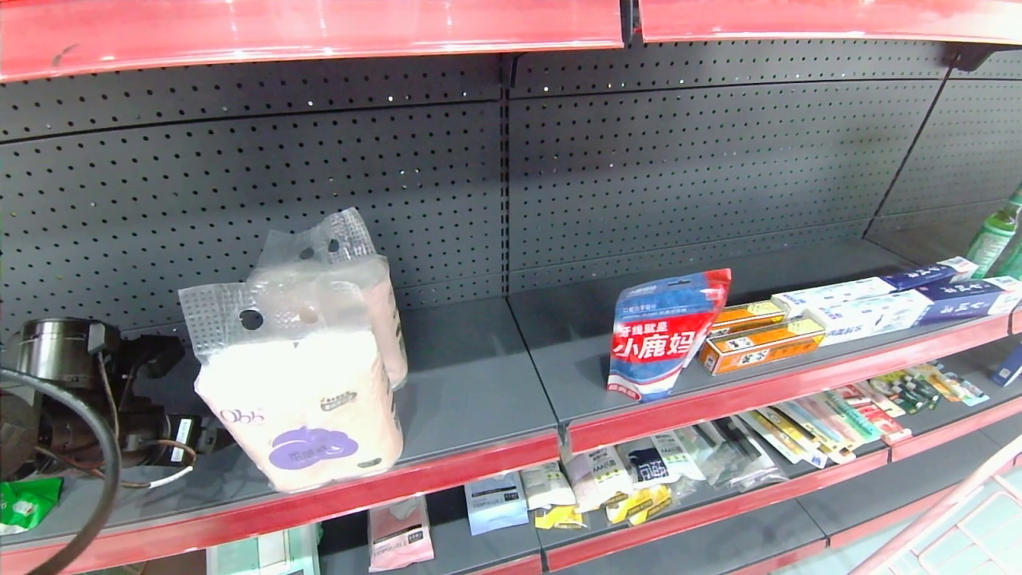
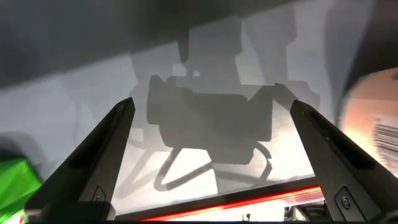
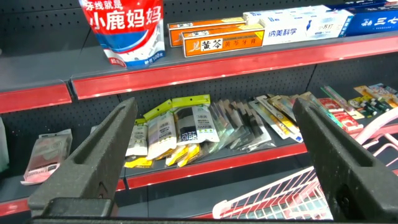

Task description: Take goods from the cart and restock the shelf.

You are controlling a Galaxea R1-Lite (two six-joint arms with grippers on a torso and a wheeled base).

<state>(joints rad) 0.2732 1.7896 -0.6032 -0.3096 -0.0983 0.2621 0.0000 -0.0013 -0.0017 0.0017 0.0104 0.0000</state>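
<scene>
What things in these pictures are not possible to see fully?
Cart: right wrist view, cut by the bottom edge; its load cannot be told.
Green bottle: head view, cut by the right edge.
Rear tissue pack: head view, largely hidden behind the front pack.
Green packet: head view, cut by the left edge.

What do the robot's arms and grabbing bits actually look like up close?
The left arm has a silvery metal cylinder, black housings, thin brownish wires and a thick black cable. Both the left gripper and right gripper have two black wedge-shaped fingers tapering to the tips.
</scene>
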